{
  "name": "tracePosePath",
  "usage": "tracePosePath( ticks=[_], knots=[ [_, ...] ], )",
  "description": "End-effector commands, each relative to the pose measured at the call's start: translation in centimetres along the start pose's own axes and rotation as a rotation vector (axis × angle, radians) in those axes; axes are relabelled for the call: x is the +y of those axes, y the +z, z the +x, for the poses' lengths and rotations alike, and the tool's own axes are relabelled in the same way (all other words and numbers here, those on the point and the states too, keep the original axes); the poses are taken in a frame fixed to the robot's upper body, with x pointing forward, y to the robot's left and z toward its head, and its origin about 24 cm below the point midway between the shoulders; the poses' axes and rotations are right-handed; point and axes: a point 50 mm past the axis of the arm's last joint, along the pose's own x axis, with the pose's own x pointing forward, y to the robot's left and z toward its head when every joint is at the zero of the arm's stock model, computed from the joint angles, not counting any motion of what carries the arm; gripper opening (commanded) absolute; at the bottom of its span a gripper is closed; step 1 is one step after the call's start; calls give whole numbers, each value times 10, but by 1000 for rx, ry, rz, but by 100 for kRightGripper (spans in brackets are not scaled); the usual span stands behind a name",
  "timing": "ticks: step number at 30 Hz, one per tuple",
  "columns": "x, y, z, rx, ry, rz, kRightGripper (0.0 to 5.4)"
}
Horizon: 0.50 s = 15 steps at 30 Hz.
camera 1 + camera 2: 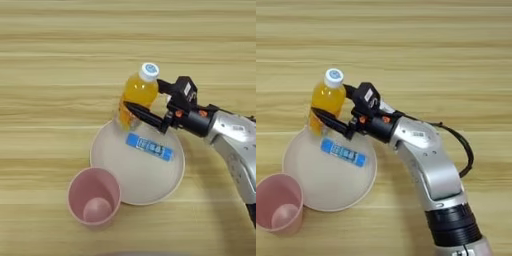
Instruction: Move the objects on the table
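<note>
Gripping a small orange-juice bottle [136,97] with white cap: right gripper [141,99], two black fingers clamped on either side of the bottle's body, one finger [147,115] crossing in front of the lower part, the other behind near the shoulder. Tilted, cap leaning up and to the right, base over the far left rim of the round beige plate [129,176]; whether touching the rim or lifted off, cannot tell. Reaching in from the right, a silver forearm [423,155] with a black cable [463,147] looping beside it, seen in full length in the right eye view. Lying flat on the plate just below the gripper, a blue labelled tube [149,146], slanted from upper left to lower right, apart from the bottle. Standing upright just off the plate's lower left edge, a pink plastic cup [94,197], mouth open upward, close against the plate's rim. Under everything, the light wooden table [60,60], grain and plank lines running left to right, bare across the upper part of both views.
</note>
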Motion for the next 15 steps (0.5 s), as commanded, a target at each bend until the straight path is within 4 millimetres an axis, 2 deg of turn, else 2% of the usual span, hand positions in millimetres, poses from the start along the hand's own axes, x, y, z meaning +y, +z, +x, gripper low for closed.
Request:
tracePosePath(
  ticks=[1, 15],
  knots=[
    [-18, 39, 14, -140, -70, -104, 342],
    [-54, 24, 30, -20, -343, -197, 341]
  ],
)
